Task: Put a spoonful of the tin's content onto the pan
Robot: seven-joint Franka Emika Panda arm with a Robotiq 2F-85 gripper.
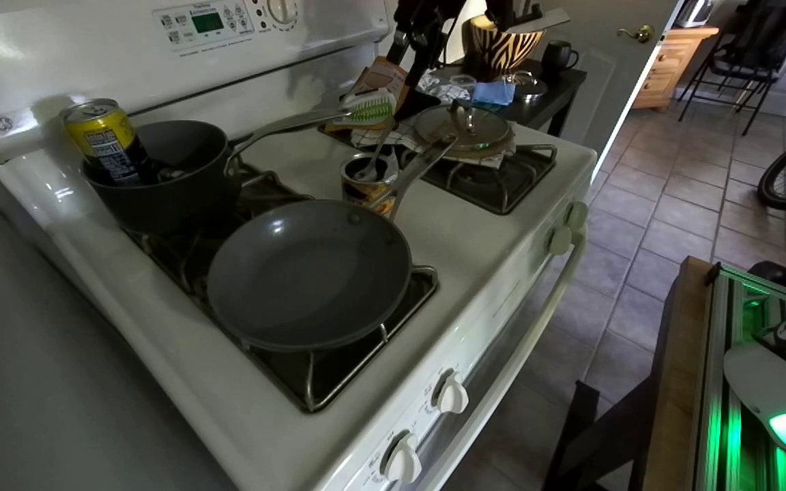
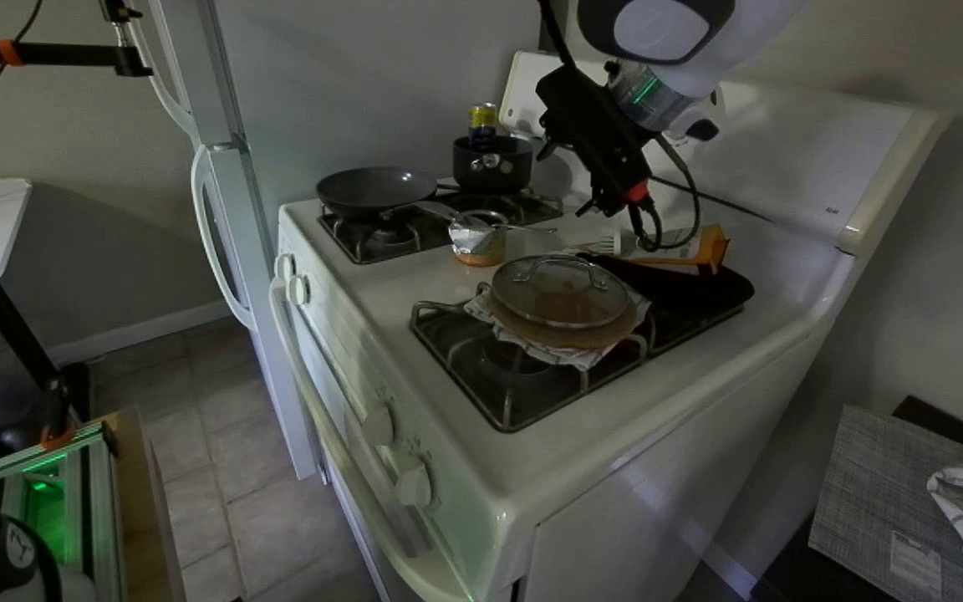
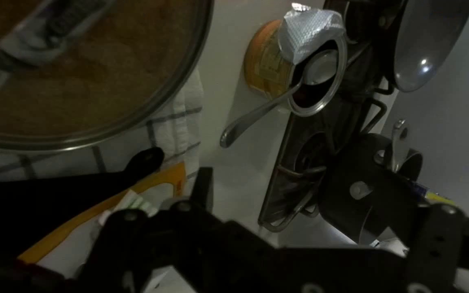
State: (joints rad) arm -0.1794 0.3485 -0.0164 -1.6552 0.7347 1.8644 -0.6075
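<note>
Tin (image 1: 355, 189): upright on the stove (image 1: 441, 235), at 1 o'clock from the pan (image 1: 304, 279) in an exterior view, just beside the pan's handle.
Foil (image 3: 312, 34): folded out from the tin's rim, at 12 o'clock of its mouth in the wrist view.
Content (image 3: 314, 95): down in the tin, dark, too dim to make out well.
Spoon (image 3: 320, 67): bowl in the tin's mouth, stem across the rim, end toward 8 o'clock in the wrist view; whether it touches the content I cannot tell.
Gripper (image 2: 565, 180): above the stove, at 2 o'clock from the tin in an exterior view, clear of it; fingers (image 3: 204, 187) spread wide.
Pot (image 1: 168, 204): at 10 o'clock from the pan in an exterior view.
Can (image 1: 99, 136): yellow, in the pot's 9 o'clock side, top above the rim.
Lid (image 2: 552, 288): glass, at 4 o'clock from the tin in an exterior view, over a checked cloth (image 2: 573, 355).
</note>
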